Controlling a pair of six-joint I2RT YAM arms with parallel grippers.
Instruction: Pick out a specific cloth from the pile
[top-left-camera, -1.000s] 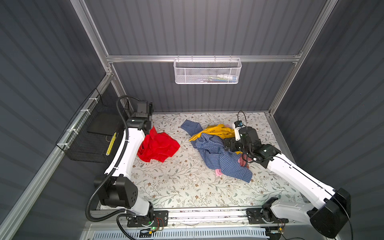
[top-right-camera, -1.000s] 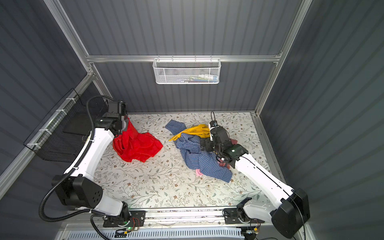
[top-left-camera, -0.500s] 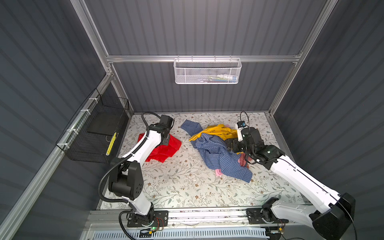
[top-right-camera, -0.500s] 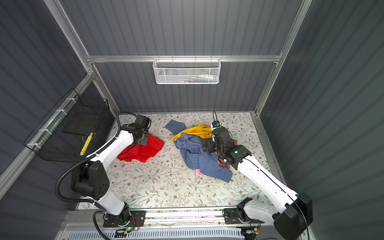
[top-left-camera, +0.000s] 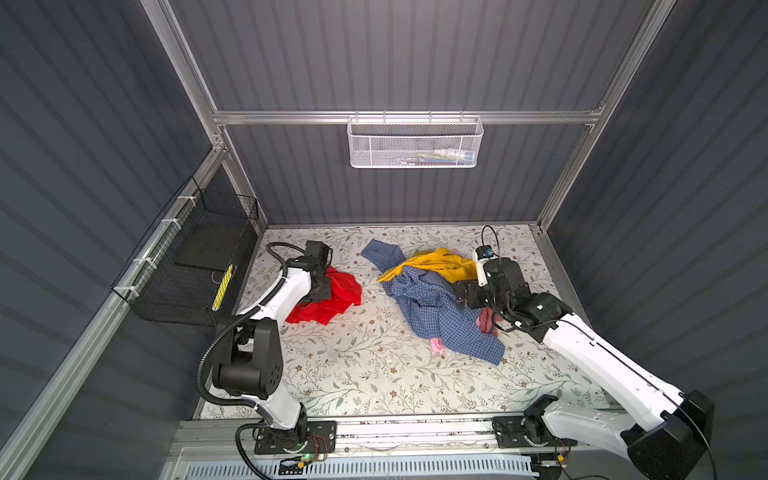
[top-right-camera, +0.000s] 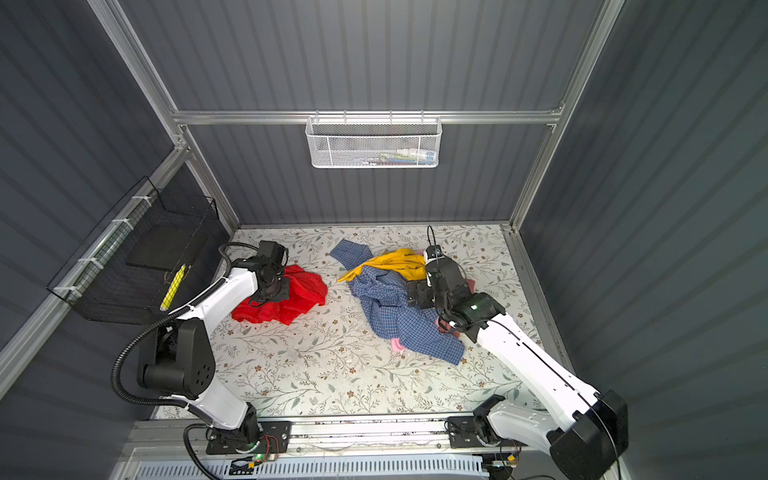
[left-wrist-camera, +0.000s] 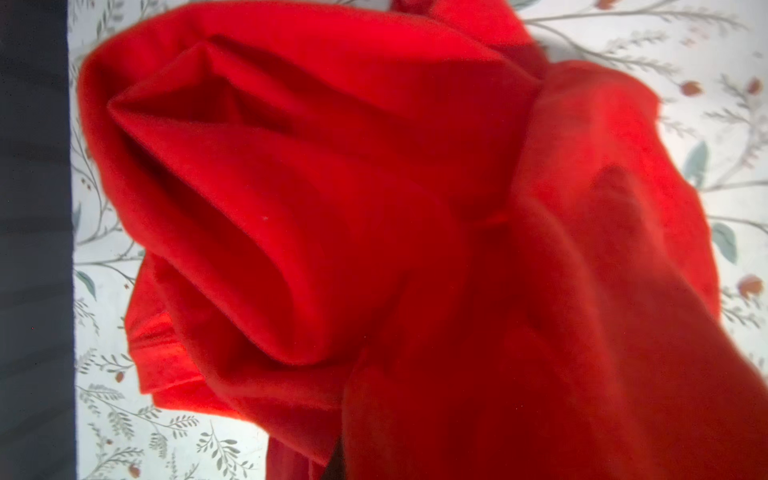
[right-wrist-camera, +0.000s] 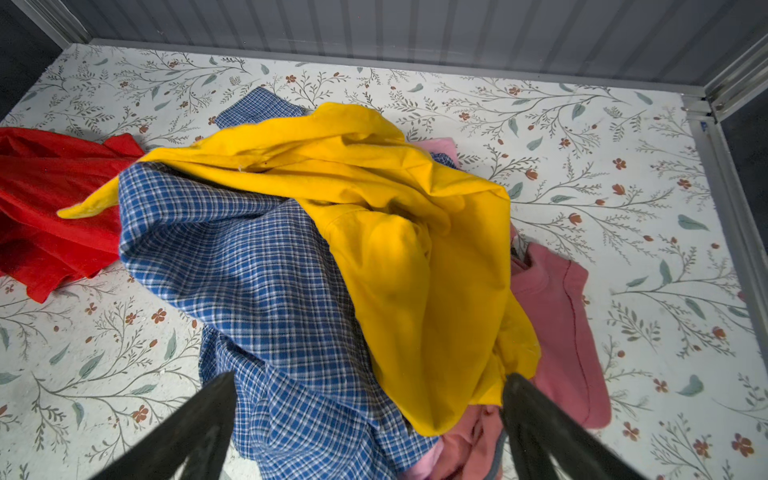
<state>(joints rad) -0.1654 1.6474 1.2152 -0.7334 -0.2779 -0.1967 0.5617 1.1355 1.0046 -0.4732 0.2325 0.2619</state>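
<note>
L arm (top-left-camera: 286, 299) held bent, wrist pitched down; L gripper (top-left-camera: 323, 292) seen from above only, fingers hidden, state n/k. R arm (top-left-camera: 602, 357) extended fwd, low; R gripper (right-wrist-camera: 370, 377) fingers (right-wrist-camera: 187, 432) spread wide.

1. The left pincer's (top-right-camera: 277, 292) tips are hidden by its own wrist in both top views, above the bright red-orange thin fabric cloth (top-left-camera: 338, 297). Its jaw spacing cannot be told.
2. In the left wrist view that cloth is blurred and runs off the frame.
3. The pink pieces (right-wrist-camera: 557, 324) lie mostly buried under the yellow shiny garment (right-wrist-camera: 407, 232) and blue checked shirt (right-wrist-camera: 249, 270).
4. The contents of the white mesh basket (top-left-camera: 415, 145) are too small to identify.
</note>
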